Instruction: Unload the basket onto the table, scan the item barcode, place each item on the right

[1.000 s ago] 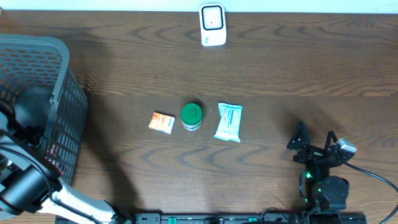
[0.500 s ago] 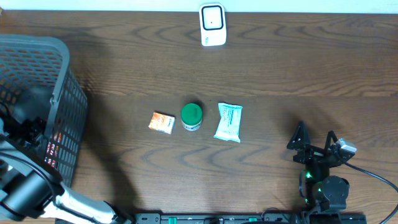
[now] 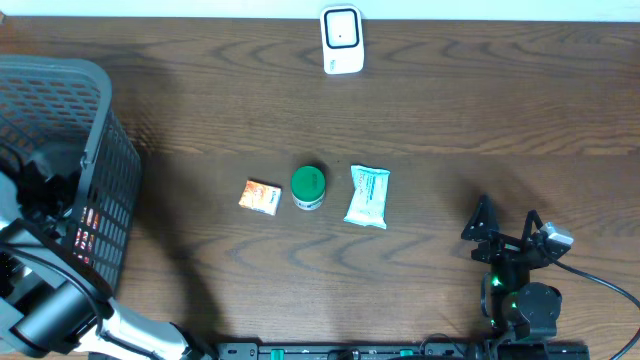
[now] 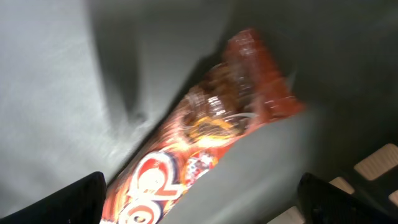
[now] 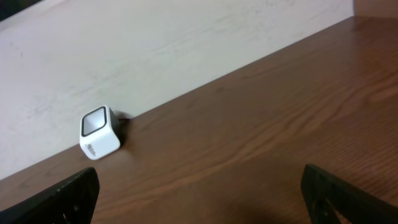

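Reaching step: we judge that the left arm (image 3: pixel 45 310), its wrist inside the basket (image 3: pixel 105 170), is set to pick the snack packet (image 4: pixel 205 143); nothing is gripped yet.
Left jaws: wide apart, one tip on each side of the packet's lower end, with no contact that we can make out.
Right jaws: wide and empty, raised near the front right edge of the desk (image 3: pixel 450 110).
Item place: the packet lies flat and diagonal on the basket's grey floor, well apart from the scanner (image 3: pixel 341 40) at the desk's far edge.
Item look: glossy orange-red film, crinkled, with white lettering at the lower end and a crimped seal at the upper; it is blurred, and we see no barcode.
Doing it well: we would close gently across the packet's narrow width near its middle, since the film looks likely to slip and crumple, lift clear of the basket wall, then turn it until the barcode faces the scanner window.
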Controlling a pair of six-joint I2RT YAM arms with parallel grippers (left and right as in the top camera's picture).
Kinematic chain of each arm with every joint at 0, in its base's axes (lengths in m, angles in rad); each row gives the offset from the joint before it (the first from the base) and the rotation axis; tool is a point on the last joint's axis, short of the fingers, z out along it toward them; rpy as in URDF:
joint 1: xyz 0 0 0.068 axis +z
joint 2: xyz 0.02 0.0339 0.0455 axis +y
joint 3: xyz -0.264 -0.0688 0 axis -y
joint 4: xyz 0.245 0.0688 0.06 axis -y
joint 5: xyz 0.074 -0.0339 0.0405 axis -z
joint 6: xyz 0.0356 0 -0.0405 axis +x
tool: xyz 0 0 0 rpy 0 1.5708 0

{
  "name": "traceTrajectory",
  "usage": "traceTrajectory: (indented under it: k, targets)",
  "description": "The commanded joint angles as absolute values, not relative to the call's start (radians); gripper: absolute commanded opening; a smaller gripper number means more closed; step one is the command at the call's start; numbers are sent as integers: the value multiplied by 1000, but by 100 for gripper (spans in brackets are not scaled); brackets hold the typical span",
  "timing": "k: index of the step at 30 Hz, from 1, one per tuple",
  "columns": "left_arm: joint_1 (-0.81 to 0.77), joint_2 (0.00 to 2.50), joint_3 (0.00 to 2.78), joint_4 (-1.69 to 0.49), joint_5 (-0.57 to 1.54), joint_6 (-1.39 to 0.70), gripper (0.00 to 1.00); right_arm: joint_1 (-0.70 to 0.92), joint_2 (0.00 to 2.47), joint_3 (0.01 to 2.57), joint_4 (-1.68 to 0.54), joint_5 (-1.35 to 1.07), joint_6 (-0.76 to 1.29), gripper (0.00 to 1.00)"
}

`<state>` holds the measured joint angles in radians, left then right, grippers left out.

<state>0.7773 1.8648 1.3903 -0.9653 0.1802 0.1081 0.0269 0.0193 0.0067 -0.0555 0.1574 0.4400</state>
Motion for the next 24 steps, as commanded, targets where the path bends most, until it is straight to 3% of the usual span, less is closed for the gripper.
traceTrajectory:
  k: [1,9,24]
  targets:
    - [742,1860,1359,-949,96,149,98,28,18,6,-57,163,437,99]
    - [717,1871,1324,-902,-64,94,98,28,18,6,-57,163,437,99]
    - [716,1973,1281,-876,-23,92,98,28,18,6,-57,163,437,99]
